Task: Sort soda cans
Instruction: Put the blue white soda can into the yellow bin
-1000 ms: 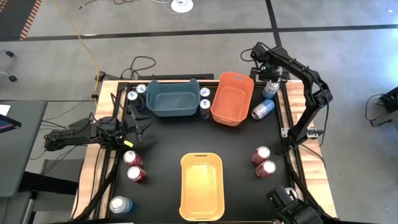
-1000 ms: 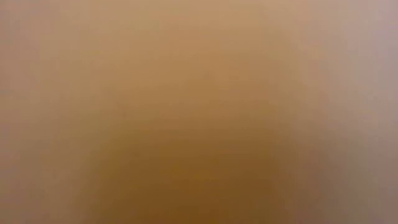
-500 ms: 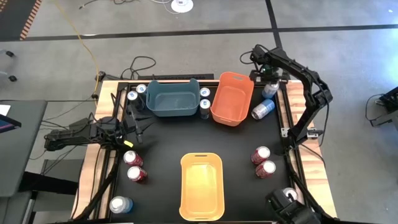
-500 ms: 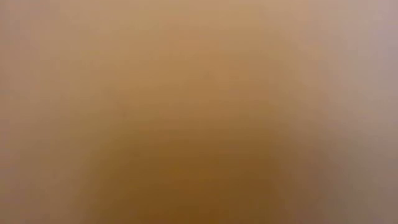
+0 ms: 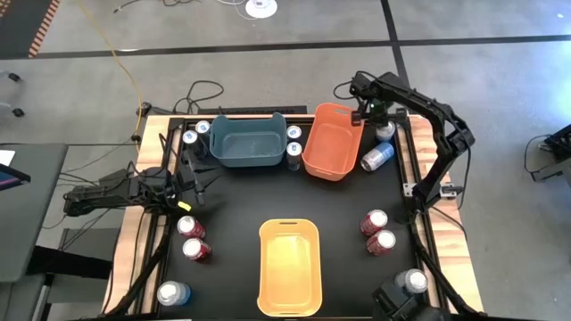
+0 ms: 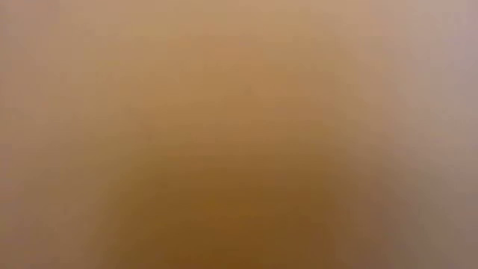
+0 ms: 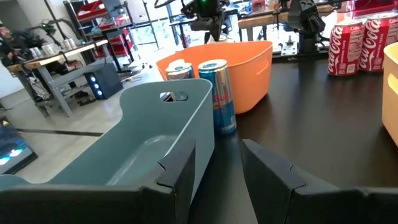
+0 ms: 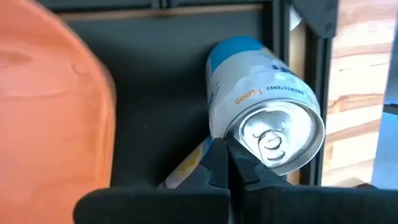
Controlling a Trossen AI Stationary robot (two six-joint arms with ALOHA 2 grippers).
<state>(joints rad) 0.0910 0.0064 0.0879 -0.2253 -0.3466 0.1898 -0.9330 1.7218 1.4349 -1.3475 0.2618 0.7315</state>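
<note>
Over the last second, right gripper (image 5: 360,114) shifted from above the pale can (image 5: 384,130) at the tabletop's far right corner toward the orange bin's (image 5: 332,143) far rim, fingers now pressed together on nothing. Pale can left standing, so apparently a missed grab. Left gripper (image 5: 198,181) parked by the left edge, fingers slightly apart, empty. Teal bin (image 5: 244,143), orange bin and yellow bin (image 5: 288,267) all empty; cans scattered around the tabletop's edges.
</note>
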